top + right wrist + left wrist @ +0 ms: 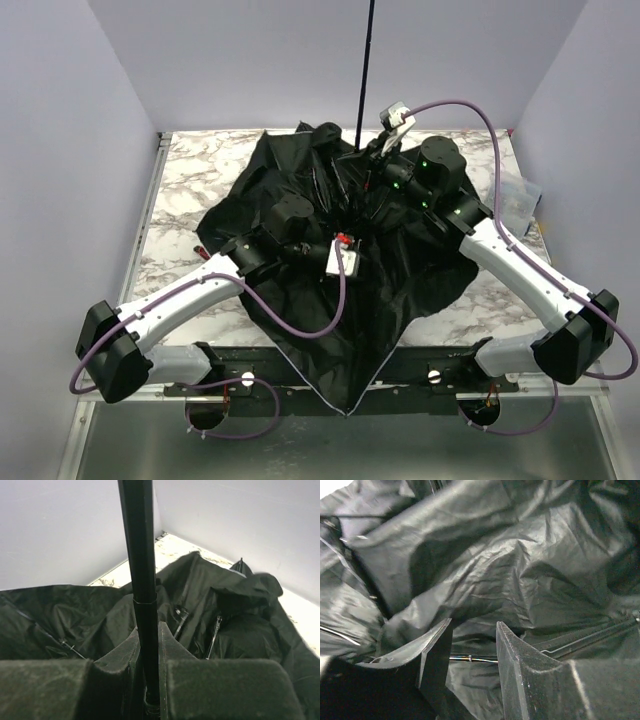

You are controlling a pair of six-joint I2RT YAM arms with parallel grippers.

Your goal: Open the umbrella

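Because the right gripper [149,635] is clamped on the thin black shaft [140,555], I have the pole standing up out of the middle of the heap, which gives the other arm something fixed to work against. The fingers meet tight on either side of it, low down, just under a joint between two telescopic sections.

Around that pole the umbrella [420,275] lies on the marble table [190,170] with its black inside facing up. The fabric is slack and crumpled, spreads over most of the tabletop, and one corner hangs off the near edge between the arm bases. I judge the canopy loose but not yet stretched or locked.

My left gripper [472,630] sits low over the folds near the centre, its jaws standing apart with nothing pinched between them. A thin metal rib [470,658] runs across just beyond the gap, so I take it the claw is placed there to catch a rib or the fabric beside it. I cannot make out the runner or the handle in any view.
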